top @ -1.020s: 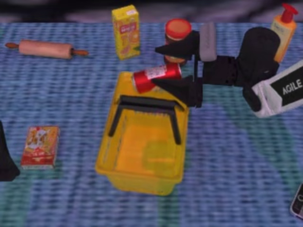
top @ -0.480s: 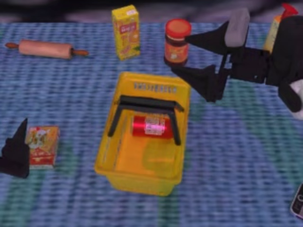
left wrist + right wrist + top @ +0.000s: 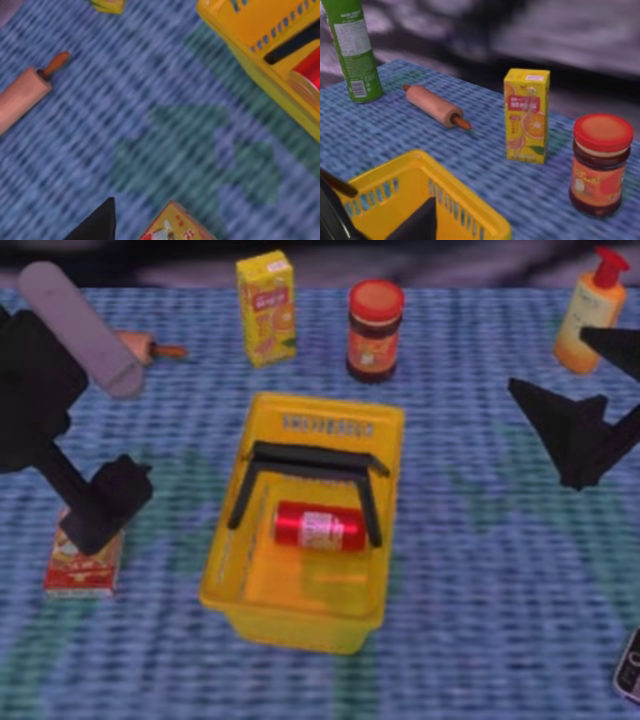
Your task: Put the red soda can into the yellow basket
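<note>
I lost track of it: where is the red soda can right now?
In the top view, the red soda can lies on its side inside the yellow basket, mid-table, under its black handles.

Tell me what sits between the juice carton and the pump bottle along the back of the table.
In the top view, the dark jar with the red-orange lid stands between the yellow juice carton and the orange pump bottle, nearer the carton.

Obstacles along far edge: yellow cardboard juice carton (image 3: 266, 307), dark glass jar with red-orange lid (image 3: 374, 329), orange pump bottle (image 3: 591, 316). Centre: large yellow plastic basket (image 3: 228, 576), black swing handles (image 3: 308, 472) across its mouth. Open blue woven cloth (image 3: 500, 580) right of basket.
</note>
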### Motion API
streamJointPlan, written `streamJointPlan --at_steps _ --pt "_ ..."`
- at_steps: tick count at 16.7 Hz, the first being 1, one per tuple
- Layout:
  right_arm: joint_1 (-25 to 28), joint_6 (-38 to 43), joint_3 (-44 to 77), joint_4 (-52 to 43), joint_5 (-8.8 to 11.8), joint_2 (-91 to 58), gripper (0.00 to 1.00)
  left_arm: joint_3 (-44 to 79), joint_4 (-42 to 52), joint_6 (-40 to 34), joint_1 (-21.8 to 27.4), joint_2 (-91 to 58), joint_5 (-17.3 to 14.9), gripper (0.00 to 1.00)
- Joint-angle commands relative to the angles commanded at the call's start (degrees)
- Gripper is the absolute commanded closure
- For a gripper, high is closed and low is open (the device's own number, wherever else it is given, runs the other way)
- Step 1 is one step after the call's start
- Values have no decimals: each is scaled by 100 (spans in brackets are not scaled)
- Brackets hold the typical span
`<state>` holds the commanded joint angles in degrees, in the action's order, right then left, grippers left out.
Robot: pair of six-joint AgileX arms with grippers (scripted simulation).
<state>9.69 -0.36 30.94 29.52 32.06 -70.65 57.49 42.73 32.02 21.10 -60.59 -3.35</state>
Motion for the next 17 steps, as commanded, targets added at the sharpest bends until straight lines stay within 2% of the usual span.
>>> streamJointPlan --at_steps 6,10,12,14,17 --pt "-468 5 -1742 -1610 -1681 3620 0 2884 2005 1467 931 -3151 82 0" --pt "-715 15 -2558 -2401 -2550 5616 0 4458 3051 2215 1407 -4915 192 0" --pt "-810 21 -2829 -2673 -2868 6333 0 5035 3424 2476 1569 -5561 248 0" --pt "-877 29 -3008 -2859 -3092 6819 0 5448 3687 2656 1678 -6015 294 0" --pt "-912 36 -3094 -2952 -3206 7065 0 5675 3832 2754 1736 -6259 321 0"
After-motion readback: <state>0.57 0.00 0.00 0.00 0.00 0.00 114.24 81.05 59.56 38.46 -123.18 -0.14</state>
